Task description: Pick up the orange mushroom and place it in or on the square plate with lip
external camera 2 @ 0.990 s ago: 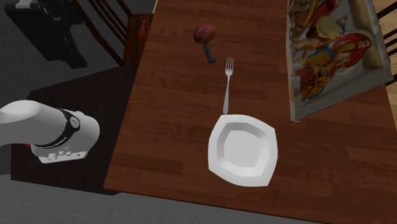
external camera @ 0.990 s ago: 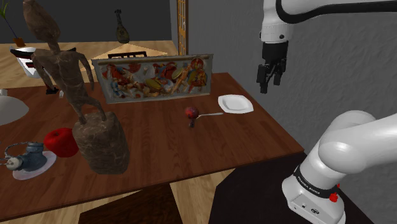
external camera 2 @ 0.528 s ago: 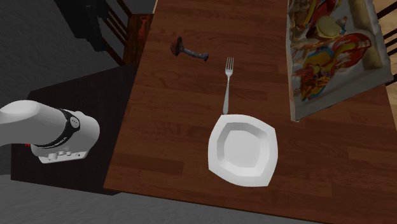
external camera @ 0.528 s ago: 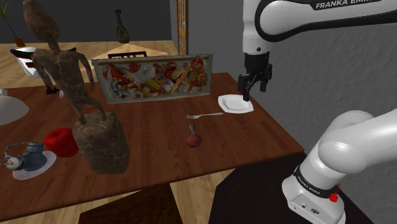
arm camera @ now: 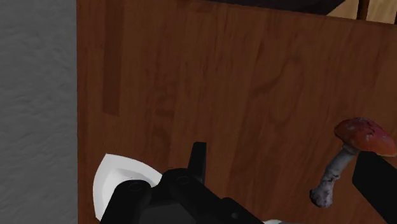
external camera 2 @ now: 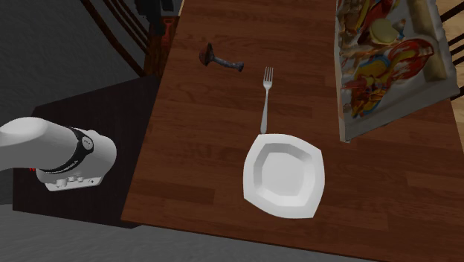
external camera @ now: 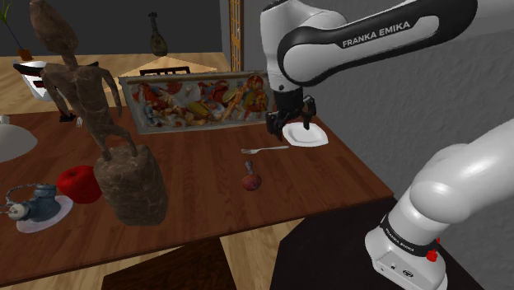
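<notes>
The mushroom (external camera: 250, 177) has a reddish cap and a pale grey stem. It lies on its side on the brown wooden table, close to the edge that faces the stand (external camera 2: 221, 59). The white square plate with a raised lip (external camera: 305, 134) sits near the table's corner (external camera 2: 284, 175), with nothing on it. My black gripper (external camera: 289, 125) hangs open away from the plate, empty, well above the mushroom and toward the stand. In the wrist view the mushroom (arm camera: 353, 153) lies beside one finger (arm camera: 380, 184), untouched, and a corner of the plate (arm camera: 118, 179) shows too.
A silver fork (external camera: 264, 150) lies between plate and mushroom, its handle end at the plate (external camera 2: 265, 100). A colourful food picture (external camera: 202, 100) leans behind them. A tall wooden figure (external camera: 123, 181), a red object (external camera: 80, 183) and a small blue item (external camera: 37, 206) stand further along.
The arm swung toward the shoulder view's left and down. The mushroom shifted from beside the fork toward the table's edge and tipped over, then stayed still.
</notes>
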`<state>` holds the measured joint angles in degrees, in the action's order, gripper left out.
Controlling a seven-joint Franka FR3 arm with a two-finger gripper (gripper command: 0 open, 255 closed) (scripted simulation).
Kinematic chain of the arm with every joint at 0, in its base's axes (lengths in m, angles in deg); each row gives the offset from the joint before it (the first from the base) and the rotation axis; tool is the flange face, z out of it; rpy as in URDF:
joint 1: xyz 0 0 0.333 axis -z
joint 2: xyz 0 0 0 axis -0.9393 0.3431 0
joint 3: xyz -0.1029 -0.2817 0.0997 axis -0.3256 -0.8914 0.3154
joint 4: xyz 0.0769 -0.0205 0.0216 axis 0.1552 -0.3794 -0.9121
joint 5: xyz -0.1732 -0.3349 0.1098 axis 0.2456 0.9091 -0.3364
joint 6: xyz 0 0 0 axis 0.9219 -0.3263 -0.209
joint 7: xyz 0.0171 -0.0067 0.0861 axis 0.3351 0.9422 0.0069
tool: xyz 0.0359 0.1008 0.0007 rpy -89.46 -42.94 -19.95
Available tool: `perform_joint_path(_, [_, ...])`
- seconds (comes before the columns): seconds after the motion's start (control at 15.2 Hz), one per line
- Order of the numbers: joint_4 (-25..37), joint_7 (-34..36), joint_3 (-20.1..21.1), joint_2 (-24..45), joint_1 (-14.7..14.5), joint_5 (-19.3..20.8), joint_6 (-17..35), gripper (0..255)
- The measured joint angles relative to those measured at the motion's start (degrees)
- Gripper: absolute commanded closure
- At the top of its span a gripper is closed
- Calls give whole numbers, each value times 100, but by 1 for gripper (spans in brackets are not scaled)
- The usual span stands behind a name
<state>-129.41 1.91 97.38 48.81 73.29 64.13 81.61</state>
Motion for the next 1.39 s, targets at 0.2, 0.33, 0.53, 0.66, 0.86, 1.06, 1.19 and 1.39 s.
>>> perform_joint_path(0.2, [342, 915, 415, 706, 148, 382, 245, 0])
perform_joint_path(0.33, [763, 1605, 679, 1345, 239, 766, 309, 0])
perform_joint_path(0.53, [1382, 2592, 906, 2246, 258, 1411, 242, 0])
perform_joint_path(0.66, [1795, 3256, 972, 2863, 160, 1859, 159, 0])
perform_joint_path(0.86, [2585, 4042, 867, 3799, -69, 2517, -112, 0])
perform_joint_path(1.06, [3237, 4575, 714, 4469, -343, 2932, -390, 0])
perform_joint_path(1.19, [3223, 4679, 665, 4577, -358, 3020, -314, 0])
perform_joint_path(1.39, [3073, 4735, 629, 4604, -321, 3076, -149, 0])
